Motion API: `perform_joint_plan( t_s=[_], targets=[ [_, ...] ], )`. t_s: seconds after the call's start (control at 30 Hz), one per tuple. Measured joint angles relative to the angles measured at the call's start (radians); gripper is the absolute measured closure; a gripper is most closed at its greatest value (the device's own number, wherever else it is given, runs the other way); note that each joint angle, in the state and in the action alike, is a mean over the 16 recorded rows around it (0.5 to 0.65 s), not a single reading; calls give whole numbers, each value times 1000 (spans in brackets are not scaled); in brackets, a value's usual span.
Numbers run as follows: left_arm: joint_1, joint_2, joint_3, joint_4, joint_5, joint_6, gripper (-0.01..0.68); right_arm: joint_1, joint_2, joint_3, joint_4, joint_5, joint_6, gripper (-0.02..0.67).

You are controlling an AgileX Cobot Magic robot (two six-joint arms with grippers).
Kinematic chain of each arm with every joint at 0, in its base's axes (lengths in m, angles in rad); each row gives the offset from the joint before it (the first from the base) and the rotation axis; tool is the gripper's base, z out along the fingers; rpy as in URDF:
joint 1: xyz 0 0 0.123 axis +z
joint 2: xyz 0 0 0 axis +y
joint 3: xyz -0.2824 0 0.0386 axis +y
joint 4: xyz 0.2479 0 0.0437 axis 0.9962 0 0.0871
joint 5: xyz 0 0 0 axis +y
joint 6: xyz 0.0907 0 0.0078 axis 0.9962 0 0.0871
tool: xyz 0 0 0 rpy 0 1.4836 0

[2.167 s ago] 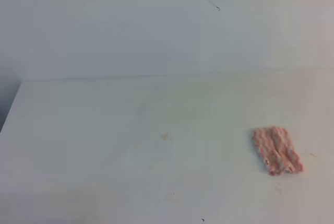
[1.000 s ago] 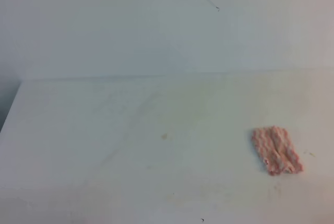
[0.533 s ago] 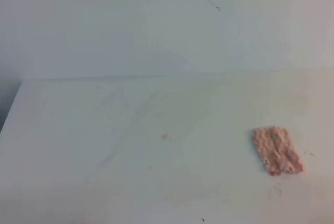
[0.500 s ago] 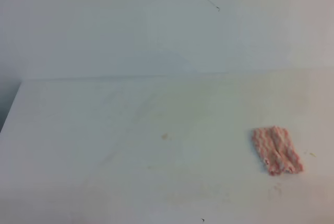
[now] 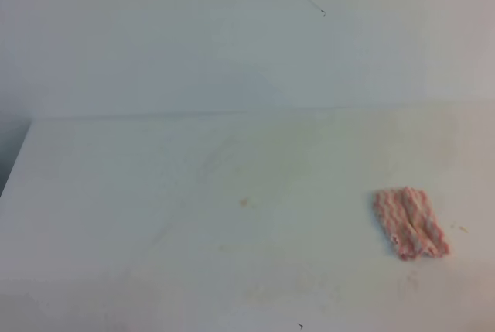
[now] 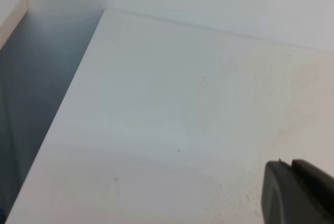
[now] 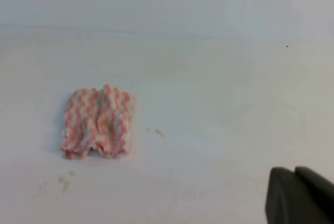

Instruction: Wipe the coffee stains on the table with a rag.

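The pink-and-white zigzag rag (image 5: 411, 222) lies flat on the white table (image 5: 116, 193) at the right front; it also shows in the right wrist view (image 7: 98, 122). A tiny tan coffee speck (image 5: 244, 202) sits near the table's middle. Only faint tan smudges show near the front (image 5: 255, 292) and close to the rag (image 7: 62, 182); no large splotch shows clearly. No gripper appears in the exterior view. A dark part of the left gripper (image 6: 300, 195) and of the right gripper (image 7: 300, 198) fills each wrist view's lower right corner, both away from the rag.
The table's left edge (image 6: 62, 109) drops to a dark gap. A pale wall (image 5: 232, 38) stands along the table's back edge. A small tan crumb (image 7: 158, 132) lies just right of the rag.
The rag and the speck have not moved. Only faint shadows on the wall and the tabletop have shifted.
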Motion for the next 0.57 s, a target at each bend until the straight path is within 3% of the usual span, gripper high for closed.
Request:
perform_joint_plan(
  t_s=[0.57],
  targets=[
    [0,0,0,0,0,0,673,0,0,0,0,0,0,653]
  ],
)
